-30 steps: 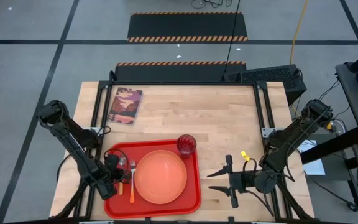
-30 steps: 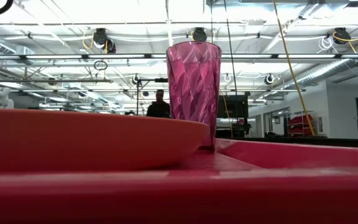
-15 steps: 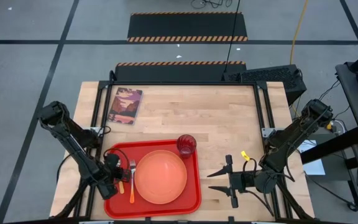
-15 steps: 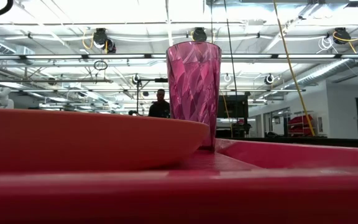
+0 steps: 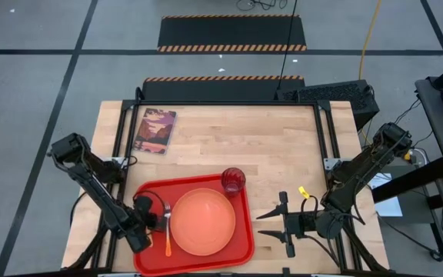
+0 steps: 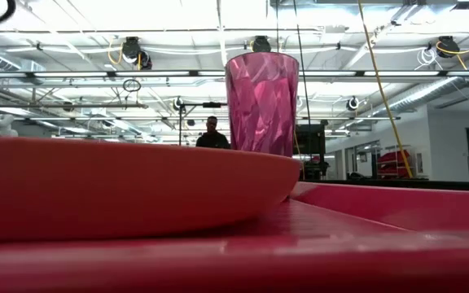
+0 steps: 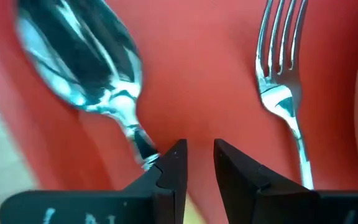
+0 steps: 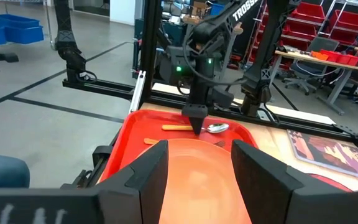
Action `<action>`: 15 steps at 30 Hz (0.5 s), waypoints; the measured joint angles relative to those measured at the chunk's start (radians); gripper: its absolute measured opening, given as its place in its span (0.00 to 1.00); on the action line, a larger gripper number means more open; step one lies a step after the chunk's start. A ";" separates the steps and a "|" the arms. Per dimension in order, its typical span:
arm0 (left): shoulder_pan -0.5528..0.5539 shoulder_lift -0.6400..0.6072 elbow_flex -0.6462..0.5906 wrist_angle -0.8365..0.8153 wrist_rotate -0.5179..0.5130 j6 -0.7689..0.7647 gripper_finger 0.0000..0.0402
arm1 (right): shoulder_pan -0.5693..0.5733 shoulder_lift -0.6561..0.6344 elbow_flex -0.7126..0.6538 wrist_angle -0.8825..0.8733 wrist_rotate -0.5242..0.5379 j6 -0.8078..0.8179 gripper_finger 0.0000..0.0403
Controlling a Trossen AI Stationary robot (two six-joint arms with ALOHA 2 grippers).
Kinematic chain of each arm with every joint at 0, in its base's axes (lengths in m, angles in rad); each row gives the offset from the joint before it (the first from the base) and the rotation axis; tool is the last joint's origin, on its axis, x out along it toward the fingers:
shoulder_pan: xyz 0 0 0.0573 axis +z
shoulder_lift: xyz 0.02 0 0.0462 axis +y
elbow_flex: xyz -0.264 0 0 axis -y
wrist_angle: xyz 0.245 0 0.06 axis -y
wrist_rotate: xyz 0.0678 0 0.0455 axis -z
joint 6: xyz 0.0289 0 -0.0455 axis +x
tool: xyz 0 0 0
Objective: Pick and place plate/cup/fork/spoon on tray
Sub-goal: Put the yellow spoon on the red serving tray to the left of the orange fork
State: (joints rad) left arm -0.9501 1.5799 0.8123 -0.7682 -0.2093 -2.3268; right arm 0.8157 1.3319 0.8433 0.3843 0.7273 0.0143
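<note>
Where the left gripper [image 7: 199,163] hovers, the spoon [image 7: 86,68] handle is hidden.

Overhead camera looks straight down; low camera sits at tray [image 6: 381,207] rim; both share the cup [image 5: 233,181].

A red rectangular tray [image 5: 241,248] lies flat at lower centre of the high view. On it the round orange plate [image 5: 204,222] fills the middle, the dark-red translucent cup [image 5: 233,181] stands upright at its upper right, and the fork [image 5: 167,228] lies at its left, tines up-frame. Just left of the fork lies the spoon [image 7: 92,68].
</note>
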 joint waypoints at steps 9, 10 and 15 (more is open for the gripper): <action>0.001 -0.002 0.123 -0.243 0.022 -0.018 0.20 | 0.000 0.000 0.000 0.000 0.000 0.000 0.42; 0.003 -0.002 0.122 -0.246 0.040 -0.026 0.20 | 0.000 0.000 0.000 0.000 0.000 0.000 0.42; 0.018 0.037 0.119 -0.246 0.078 -0.034 0.20 | 0.000 0.000 0.000 0.000 0.000 0.000 0.42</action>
State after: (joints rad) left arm -0.9323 1.6169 0.9310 -1.0140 -0.1314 -2.3604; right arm 0.8154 1.3319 0.8433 0.3843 0.7273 0.0147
